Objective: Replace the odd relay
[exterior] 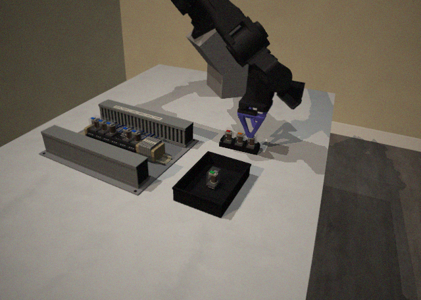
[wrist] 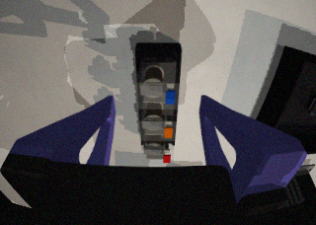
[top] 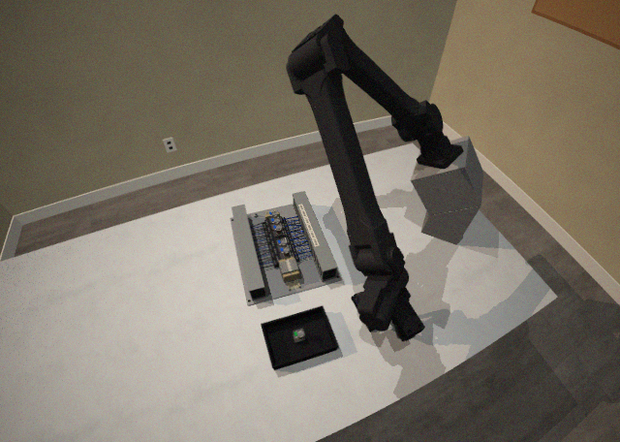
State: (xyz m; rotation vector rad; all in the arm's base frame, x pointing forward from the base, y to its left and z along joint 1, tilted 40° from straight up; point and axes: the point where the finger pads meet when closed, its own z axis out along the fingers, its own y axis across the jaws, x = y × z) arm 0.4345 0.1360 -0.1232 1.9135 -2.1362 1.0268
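The gripper (exterior: 250, 135) (wrist: 158, 98) is open, fingers pointing down. Its tips are near the top height of the blue-button spare (exterior: 251, 142) (wrist: 154, 78), one on each side, with space between tips and relay in the wrist view. This spare stands at one end of the black holder (exterior: 234, 147) (wrist: 158, 51), beside the orange-button spare (exterior: 239, 137) (wrist: 168, 132) and the red-button spare (exterior: 228, 135) (wrist: 167, 158). The green-button relay (top: 298, 334) (exterior: 212, 178) stands in the tray. Blue-button relays (top: 275, 227) (exterior: 110, 129) form the panel row, with a gap between the third and fourth.
The black tray (top: 267, 346) (exterior: 197, 202) lies beside the holder, in front of the panel's near end. Two tall grey ducts (top: 246, 249) (exterior: 95, 150) (top: 313, 235) (exterior: 146, 118) flank the relay row. A terminal block (top: 289, 267) (exterior: 149, 145) stands at the row's near end.
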